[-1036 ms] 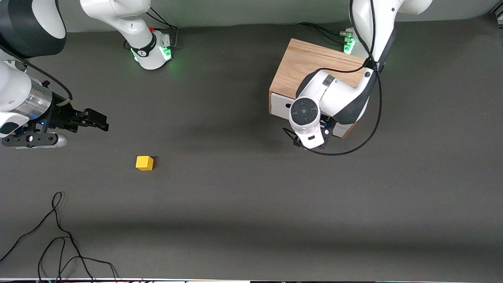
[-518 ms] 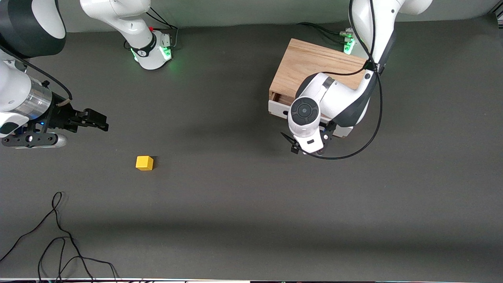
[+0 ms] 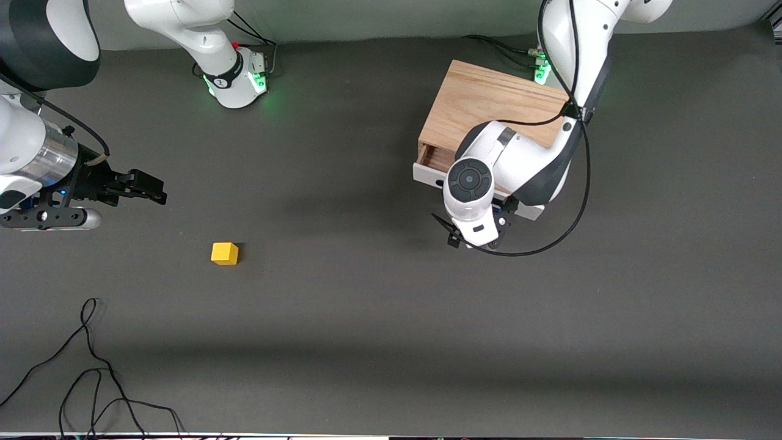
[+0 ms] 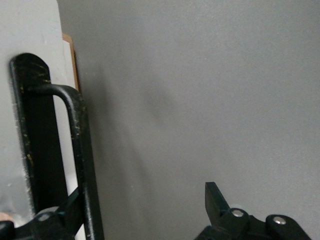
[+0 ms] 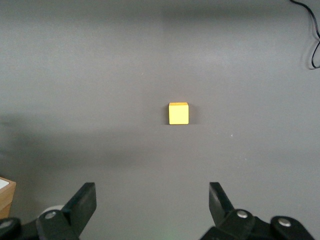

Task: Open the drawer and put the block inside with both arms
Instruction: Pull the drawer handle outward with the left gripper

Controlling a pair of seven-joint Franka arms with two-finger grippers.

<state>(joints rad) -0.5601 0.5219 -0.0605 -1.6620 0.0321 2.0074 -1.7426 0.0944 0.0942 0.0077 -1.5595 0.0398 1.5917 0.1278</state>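
Block (image 5: 178, 113) lies apart from spread right fingers (image 5: 82, 202).

Dark grey bench (image 3: 366, 318) with matte surface. Loose black cable (image 3: 85, 366) lying in loops on it, at the right arm's end, close to the edge nearest the front camera.

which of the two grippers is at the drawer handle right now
The left gripper: one finger is hooked under the black handle of the partly open drawer. The right gripper hangs open above bare table, apart from the block.
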